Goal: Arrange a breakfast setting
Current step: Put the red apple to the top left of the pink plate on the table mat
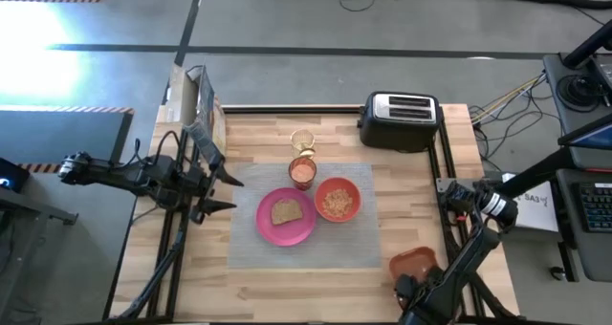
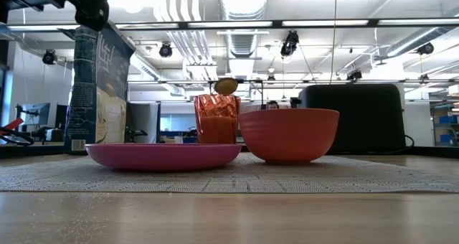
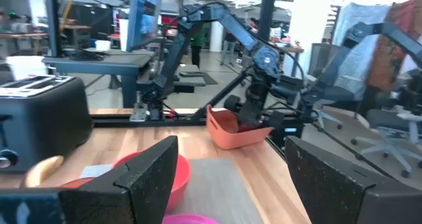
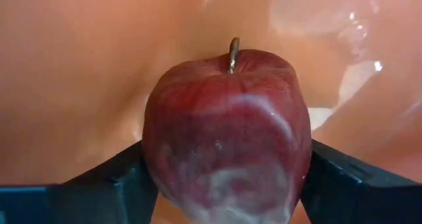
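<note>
In the right wrist view a red apple (image 4: 227,132), stem up, lies in the orange tray (image 4: 79,66). My right gripper (image 4: 224,178) reaches down into that tray (image 1: 413,263) at the table's near right and is closing on the apple. On the grey placemat (image 1: 304,253) stand the pink plate (image 1: 285,217) with toast (image 1: 286,211), the orange bowl (image 1: 337,200) and the orange cup (image 1: 302,172). The clear glass (image 1: 303,140) stands just beyond the mat. A gold spoon (image 2: 226,86) shows above the cup. My left gripper (image 1: 229,193) hovers open at the mat's left edge. My right gripper has the apple between its two fingers, one on each side (image 4: 153,165) of the fruit's widest part. The fingers come from above, slanting down into the tray. The apple sits in the tray with its stem (image 4: 233,53) pointing away from the fingers.
A black-and-silver toaster (image 1: 400,120) stands at the far right of the table. A tall printed box (image 1: 196,105) stands at the far left. Bare wood lies along the near edge in front of the mat.
</note>
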You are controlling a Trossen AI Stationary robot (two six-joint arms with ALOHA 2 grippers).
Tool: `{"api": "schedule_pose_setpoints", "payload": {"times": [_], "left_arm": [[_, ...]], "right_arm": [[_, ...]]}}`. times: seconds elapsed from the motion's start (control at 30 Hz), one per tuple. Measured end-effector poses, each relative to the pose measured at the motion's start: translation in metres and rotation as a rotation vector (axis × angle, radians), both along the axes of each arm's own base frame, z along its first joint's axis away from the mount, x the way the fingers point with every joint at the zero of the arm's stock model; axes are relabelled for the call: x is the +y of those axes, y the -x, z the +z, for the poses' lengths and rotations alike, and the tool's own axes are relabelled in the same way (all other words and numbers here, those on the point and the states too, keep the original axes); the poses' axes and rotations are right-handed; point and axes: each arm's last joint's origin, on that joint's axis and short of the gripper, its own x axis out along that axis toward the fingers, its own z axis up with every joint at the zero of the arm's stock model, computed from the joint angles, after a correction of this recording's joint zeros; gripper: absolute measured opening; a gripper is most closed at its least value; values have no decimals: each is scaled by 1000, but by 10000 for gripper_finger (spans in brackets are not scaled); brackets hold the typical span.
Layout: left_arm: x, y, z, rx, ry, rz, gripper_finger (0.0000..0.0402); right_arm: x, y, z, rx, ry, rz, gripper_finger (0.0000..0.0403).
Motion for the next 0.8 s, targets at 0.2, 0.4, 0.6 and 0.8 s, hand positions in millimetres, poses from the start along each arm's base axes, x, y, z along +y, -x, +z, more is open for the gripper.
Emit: {"api": "schedule_pose_setpoints", "payload": {"times": [0.2, 0.4, 0.6, 0.8], "left_arm": [[1, 0, 0, 0, 1, 26, 262], [1, 0, 0, -2, 1, 26, 262], [1, 0, 0, -3, 2, 26, 263], [1, -1, 0, -2, 1, 25, 263]], "right_arm": [[0, 1, 3, 3, -9, -11, 242], [-1, 1, 12, -14, -39, -11, 242], [-3, 2, 41, -54, -99, -54, 242], [-11, 5, 75, -134, -116, -121, 242]]}}
